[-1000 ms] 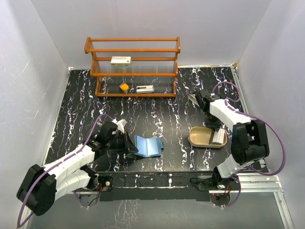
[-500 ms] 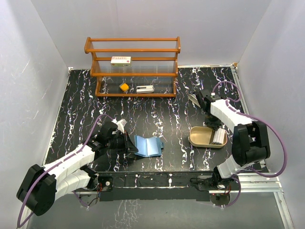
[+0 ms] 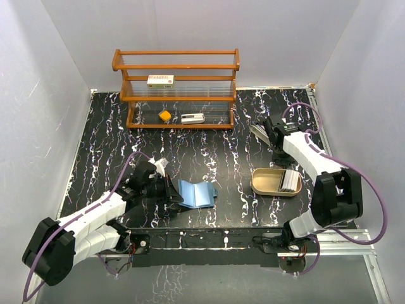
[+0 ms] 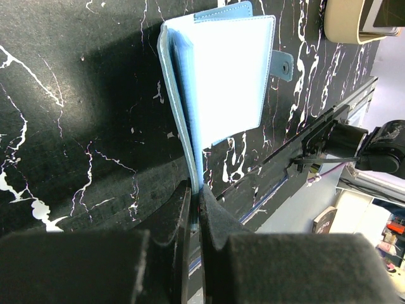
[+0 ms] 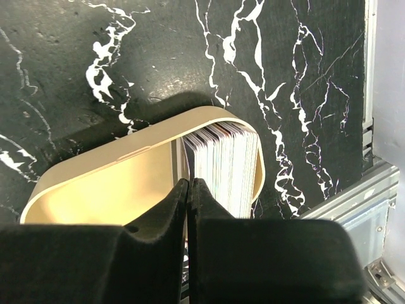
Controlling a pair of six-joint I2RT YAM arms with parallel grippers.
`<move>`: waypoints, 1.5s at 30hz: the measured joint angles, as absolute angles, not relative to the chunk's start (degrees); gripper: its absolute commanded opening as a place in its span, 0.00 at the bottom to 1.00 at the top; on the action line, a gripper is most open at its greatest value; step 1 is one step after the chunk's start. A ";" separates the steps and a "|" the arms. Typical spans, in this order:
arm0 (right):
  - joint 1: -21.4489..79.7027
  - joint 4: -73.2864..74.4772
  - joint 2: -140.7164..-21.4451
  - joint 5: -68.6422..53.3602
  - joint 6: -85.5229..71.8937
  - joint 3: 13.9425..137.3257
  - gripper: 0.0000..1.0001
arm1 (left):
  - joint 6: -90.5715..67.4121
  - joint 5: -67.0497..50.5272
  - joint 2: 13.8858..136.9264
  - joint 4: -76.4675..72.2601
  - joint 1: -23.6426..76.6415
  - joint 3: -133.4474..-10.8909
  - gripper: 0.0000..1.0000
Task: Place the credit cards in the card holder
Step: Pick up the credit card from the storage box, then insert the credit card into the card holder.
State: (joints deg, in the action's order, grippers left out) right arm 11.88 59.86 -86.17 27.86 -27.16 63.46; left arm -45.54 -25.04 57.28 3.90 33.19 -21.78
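The counter (image 3: pixel 101 145) is black stone-look with white veins. Plain white walls close it in at the left, far and right edges, and a metal rail runs along the right and near edges.

A wooden rack (image 3: pixel 176 60) stands against the far edge, left of centre. A white box with red marks (image 3: pixel 161 80) sits on its middle shelf. A small orange thing (image 3: pixel 164 115) and a pale oblong one (image 3: pixel 192 118) sit on the lowest shelf.

The card holder (image 3: pixel 197 194) (image 4: pixel 228 76) lies close to the near edge, a little left of centre. It is half open with its lighter blue inside showing and its clasp tab (image 4: pixel 283 65) pointing toward the right edge. The left hand (image 3: pixel 172 192) (image 4: pixel 196 193) is pinched narrow on the edge of one cover.

Toward the near right corner sits a tan oval tray (image 3: pixel 256 182) (image 5: pixel 114 171). The credit cards (image 3: pixel 290 182) (image 5: pixel 228 164) stand on edge in a tight stack at its right end.

The right hand (image 3: pixel 262 133) (image 5: pixel 188 183) hangs near the right edge, about halfway along it and on the far side of the tray. Its fingers are almost together, with nothing between them.
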 measured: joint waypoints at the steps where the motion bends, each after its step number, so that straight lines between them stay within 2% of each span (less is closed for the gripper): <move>1: 11.88 59.92 -85.71 27.40 -26.87 63.66 0.00 | -45.63 -25.04 57.30 3.88 33.19 -21.78 0.00; 16: 12.10 60.40 -75.33 16.01 -24.05 68.93 0.00 | -47.90 -25.45 59.22 0.86 33.19 -21.54 0.00; 24: 17.67 57.54 -69.78 5.89 -26.57 69.14 0.00 | -48.90 -25.87 61.10 -0.93 33.19 -20.58 0.00; 36: 38.39 35.11 -69.17 -6.92 -37.93 59.72 0.00 | -49.15 -24.86 61.87 -1.08 33.19 -20.51 0.00; 40: 42.46 26.26 -71.42 -8.54 -40.88 56.12 0.00 | -49.12 -24.36 62.48 -1.02 33.19 -20.51 0.00; 45: 43.64 20.25 -77.65 -8.95 -42.61 54.46 0.00 | -49.10 -23.33 62.61 -1.02 33.19 -19.70 0.06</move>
